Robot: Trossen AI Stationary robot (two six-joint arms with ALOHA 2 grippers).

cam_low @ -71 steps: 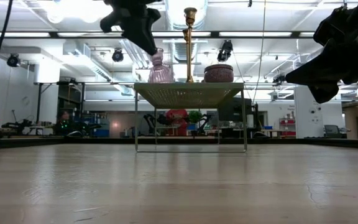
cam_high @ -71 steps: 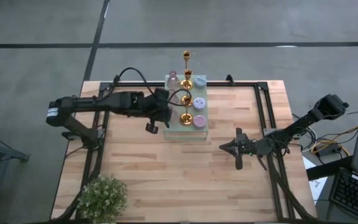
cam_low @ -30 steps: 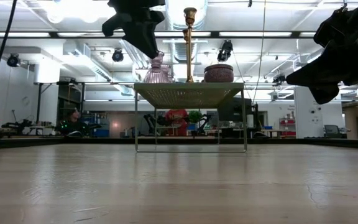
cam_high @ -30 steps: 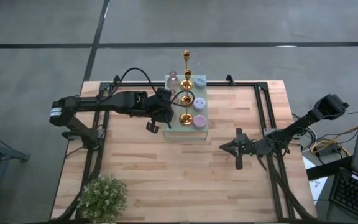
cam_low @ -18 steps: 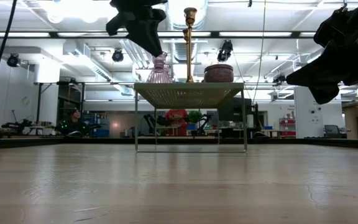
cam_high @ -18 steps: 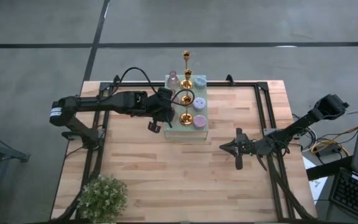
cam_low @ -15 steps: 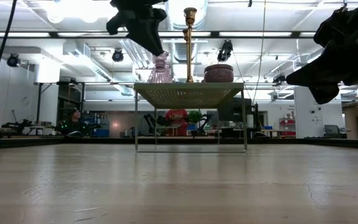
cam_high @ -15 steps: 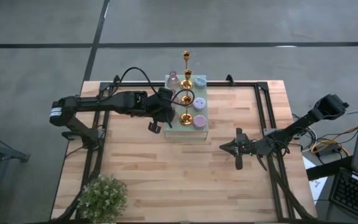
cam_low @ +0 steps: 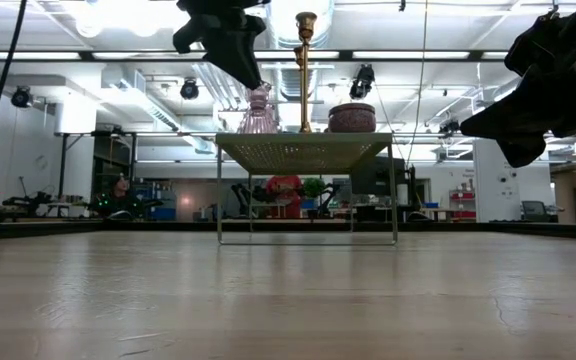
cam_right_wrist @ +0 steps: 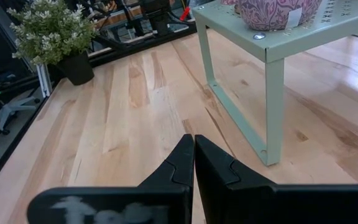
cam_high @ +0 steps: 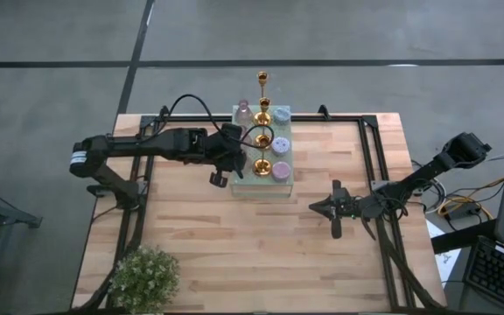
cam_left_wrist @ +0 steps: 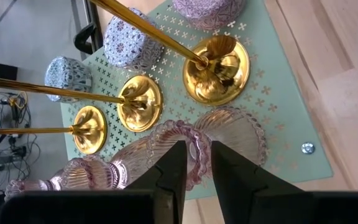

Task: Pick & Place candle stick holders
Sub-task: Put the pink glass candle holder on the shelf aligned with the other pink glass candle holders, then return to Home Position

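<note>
A pale green perforated stand (cam_high: 261, 189) at the table's far middle carries three gold holders (cam_left_wrist: 216, 62), three lavender holders (cam_left_wrist: 132, 43) and three pink glass holders (cam_left_wrist: 86, 174). My left gripper (cam_left_wrist: 197, 152) is over the stand's near left corner (cam_high: 233, 168), part open around one pink glass holder (cam_low: 258, 108). My right gripper (cam_high: 335, 210) is shut and empty, over the table at the right, clear of the stand. My left gripper has the pink glass holder's upper rim (cam_left_wrist: 197, 144) between its two fingers; one finger (cam_left_wrist: 174, 158) seems to be inside the cup and the other outside. The fingers slant down from the table's left. The holder stands nearly upright, its base (cam_left_wrist: 238, 134) on the stand.
A bushy potted plant (cam_high: 143, 278) stands at the near left corner. The stand's legs (cam_right_wrist: 272, 112) rise from the wooden table (cam_high: 234, 245). Black rails (cam_high: 370, 166) run along both sides.
My left gripper has shifted a little toward the table's right over the stand and has opened a little around the pink glass holder. The holder leaned a second ago and now stands more upright on the stand.
</note>
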